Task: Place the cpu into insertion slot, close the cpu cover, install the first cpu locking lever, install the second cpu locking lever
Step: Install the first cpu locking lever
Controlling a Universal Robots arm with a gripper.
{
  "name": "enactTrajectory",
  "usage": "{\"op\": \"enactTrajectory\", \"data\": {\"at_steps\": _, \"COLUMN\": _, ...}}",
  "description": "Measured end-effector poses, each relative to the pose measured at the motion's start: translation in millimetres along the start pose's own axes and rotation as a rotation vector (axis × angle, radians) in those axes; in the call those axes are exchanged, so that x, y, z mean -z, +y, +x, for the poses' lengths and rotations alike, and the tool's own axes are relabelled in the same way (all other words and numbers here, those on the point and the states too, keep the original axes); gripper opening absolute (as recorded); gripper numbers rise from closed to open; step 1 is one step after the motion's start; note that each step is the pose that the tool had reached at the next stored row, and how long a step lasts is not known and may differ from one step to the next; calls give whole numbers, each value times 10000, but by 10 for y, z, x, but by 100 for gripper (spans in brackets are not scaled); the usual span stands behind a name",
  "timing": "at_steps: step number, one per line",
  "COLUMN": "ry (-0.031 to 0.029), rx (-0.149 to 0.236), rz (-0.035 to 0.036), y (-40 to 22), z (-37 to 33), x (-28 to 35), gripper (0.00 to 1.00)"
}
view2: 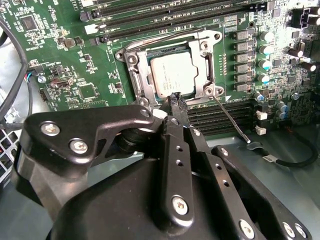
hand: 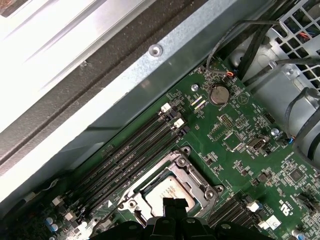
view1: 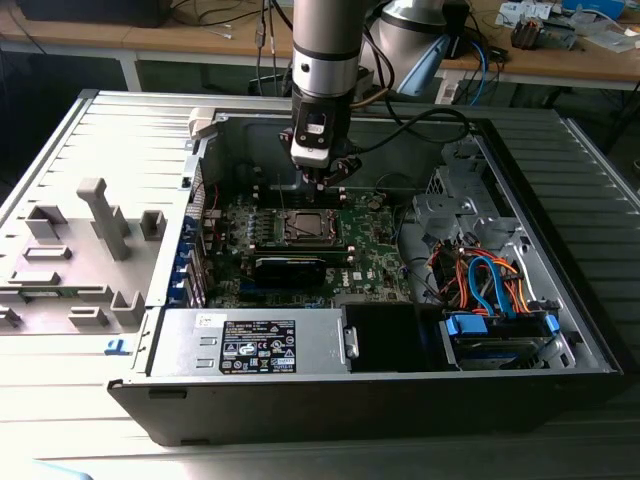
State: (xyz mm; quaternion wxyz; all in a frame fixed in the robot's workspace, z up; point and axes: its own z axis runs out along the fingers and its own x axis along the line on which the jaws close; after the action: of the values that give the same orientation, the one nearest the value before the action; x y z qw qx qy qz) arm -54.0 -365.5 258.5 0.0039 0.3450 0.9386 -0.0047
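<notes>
Your end effector [view1: 322, 178] hangs inside the open computer case [view1: 400, 402], which lies on the slatted desk [view1: 60, 150]. It sits just above the insertion slot [view1: 303, 226] in the middle of the green board [view1: 375, 250]. The grey power supply box [view1: 255, 345] is well apart from it, at the near wall of the case.

In both wrist views you can see the end effector [view2: 176, 100] [hand: 172, 204] narrowed right down, its two black fingertips [view2: 172, 98] pressed together with nothing between them. The tips are at the edge of the socket, just beside one corner of it. You cannot tell from these angles whether they touch the metal there.

The cpu [view2: 172, 75] [hand: 167, 192] is seated in the slot, its silvery top facing up. The cpu cover [view2: 141, 70] [hand: 195, 176] is down over it, and the chip shows through the frame's square window.

One locking lever [view2: 231, 119], a thin rod, starts at the socket corner nearest the fingertips. It runs slantwise across the long black memory slots [view2: 225, 111], and its bent end is clear of the socket. A second thin rod seems to run along the opposite side of the frame, though its position is hard to judge
</notes>
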Motion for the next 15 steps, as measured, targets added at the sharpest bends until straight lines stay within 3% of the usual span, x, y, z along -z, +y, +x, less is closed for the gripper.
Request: {"op": "enactTrajectory", "data": {"at_steps": 15, "ry": 0, "rx": 104, "rz": -1, "y": 0, "z": 0, "x": 0, "gripper": 11}}
